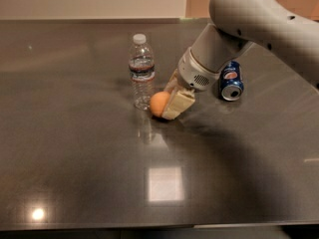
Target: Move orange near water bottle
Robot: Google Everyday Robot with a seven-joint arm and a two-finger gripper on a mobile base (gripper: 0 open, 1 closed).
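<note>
Claw (167,106): centre of frame, pinching the round matte orange (157,103)
Orange: on dark table (75,158), just beside clear white-capped water bottle (142,73)
Blue can (231,80): centre right

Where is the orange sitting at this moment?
In the camera view, the orange is mid-table, just right of the water bottle base, with the gripper against its right side and the Pepsi can farther right.
</note>
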